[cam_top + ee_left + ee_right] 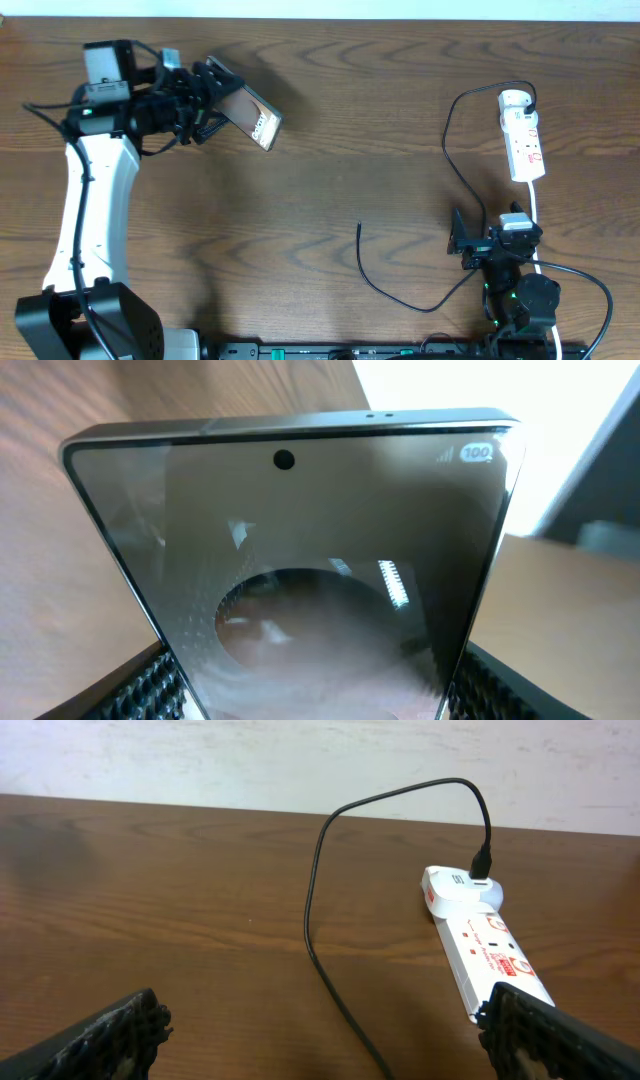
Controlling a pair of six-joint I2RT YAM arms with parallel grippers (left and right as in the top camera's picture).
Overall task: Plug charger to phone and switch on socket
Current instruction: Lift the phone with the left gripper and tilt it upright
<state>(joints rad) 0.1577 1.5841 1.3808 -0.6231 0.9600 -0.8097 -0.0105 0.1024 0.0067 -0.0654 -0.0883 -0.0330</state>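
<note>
Overhead and wrist views of the table [300,190], all places given from the socket [523,135]. The socket lies flat at the far right, its rounded end pointing away from the robot and its white cord [536,205] leaving the near end. Red marks show on its face, but the switch position cannot be read. The charger [452,150] has its white adapter seated in the rounded end. Its cable arcs up and to the left of the socket, then runs back toward the robot past the right arm. From there it curves left to end in a free tip [359,224], lying bare on the table left of the socket and nearer the robot. The right gripper [340,1038] is just on the robot's side of the socket's near end, facing it. Its fingers [120,1032] are spread wide with nothing between them. The phone [247,114] is well to the left of the socket, across the table and well apart from the charger tip. It is tilted, with its screen toward the left wrist camera. The left gripper [206,100] pinches the phone around its middle, one pad [150,685] against each long edge. The phone's outer end does not touch the table.
</note>
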